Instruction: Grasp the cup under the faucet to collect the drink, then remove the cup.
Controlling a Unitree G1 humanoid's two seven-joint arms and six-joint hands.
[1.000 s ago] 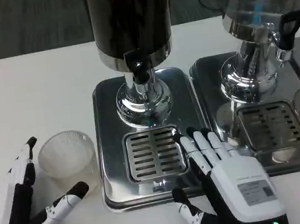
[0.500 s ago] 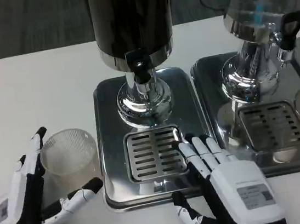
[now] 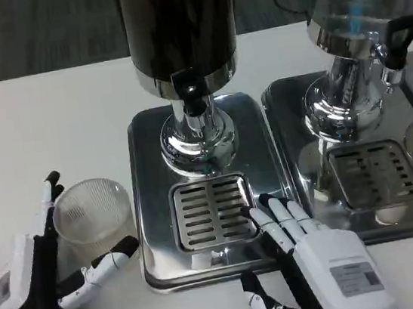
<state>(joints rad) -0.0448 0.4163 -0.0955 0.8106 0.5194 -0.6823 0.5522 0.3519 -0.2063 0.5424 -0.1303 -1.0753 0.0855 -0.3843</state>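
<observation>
A white table (image 3: 51,129) carries 3 steel drip trays, each under a drink dispenser. The clear plastic cup (image 3: 93,215) stands on the table just inside the left hand (image 3: 36,280), between its upper fingers and its thumb, and just left of the near tray (image 3: 152,207), so it is not yet under the dark dispenser's faucet (image 3: 193,95). That hand is spread wide and holds nothing; its fingers (image 3: 48,198) reach along the cup's left side and its thumb lies just below the cup, apparently bracketing it for a grasp. The right hand (image 3: 312,262) lies flat with fingers apart, empty, its fingertips (image 3: 263,212) at the right edge of the slotted grate (image 3: 212,211), probably waiting.

Against the picture 0.5 s ago, the left hand has closed in a little on the cup, its thumb now nearer the cup's base, and the right hand has slid slightly down toward the robot. The cup has stayed put.
</observation>
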